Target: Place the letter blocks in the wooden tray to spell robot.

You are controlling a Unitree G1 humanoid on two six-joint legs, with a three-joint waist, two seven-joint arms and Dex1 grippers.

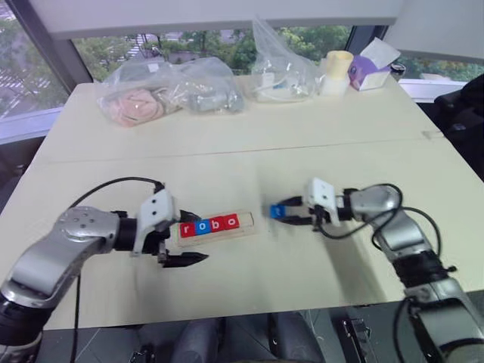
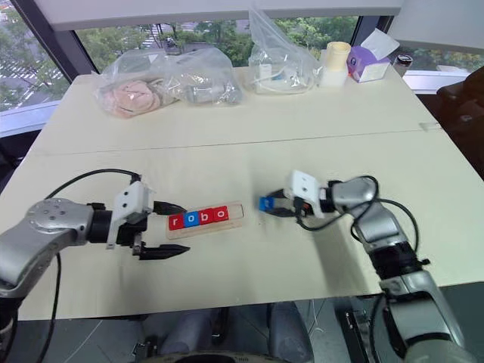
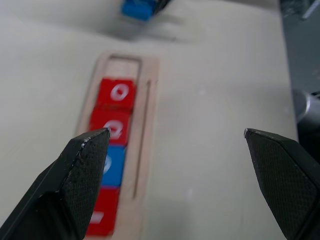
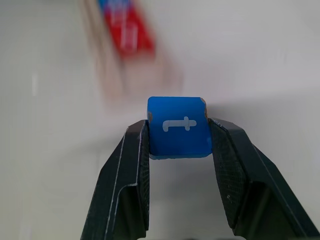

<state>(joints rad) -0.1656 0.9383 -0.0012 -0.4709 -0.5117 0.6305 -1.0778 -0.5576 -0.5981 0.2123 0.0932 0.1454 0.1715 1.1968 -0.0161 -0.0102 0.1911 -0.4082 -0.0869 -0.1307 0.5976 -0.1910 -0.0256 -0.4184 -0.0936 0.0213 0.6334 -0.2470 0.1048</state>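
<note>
While the left gripper (image 2: pixel 175 250) hangs with its two black fingers spread wide and empty over the table (image 2: pixel 249 151), just in front of the left end of the wooden tray (image 2: pixel 237 218), the work belongs to the other arm. The tray lies flat on the pale tabletop between the two arms, and four letter blocks (image 1: pixel 209 225) already sit in its slot reading r, o, b, o: red, blue, red, red. The last place, at the tray's right end, is bare wood.

Just beyond that open end, the right gripper (image 4: pixel 178 131) is pinched onto the blue t block (image 4: pixel 178 127), one pad on each side edge, the white letter face turned up. The block looks clear of the table, close to the tray but not yet over the slot.

To my eye the tile is a light, stiff little thing, smooth-faced and likely a bit slippery, so the side-edge hold with textured pads seems right; a pinch on the faces would hide the letter and block it from seating. It sits out at the fingertips, so I would guess a bump against the tray lip could twist it. The tray itself looks light enough to slide if nudged.

Farther back, plastic bags (image 2: pixel 166 87), a paper roll (image 2: pixel 336 64) and a small box (image 2: pixel 369 64) sit well apart.
</note>
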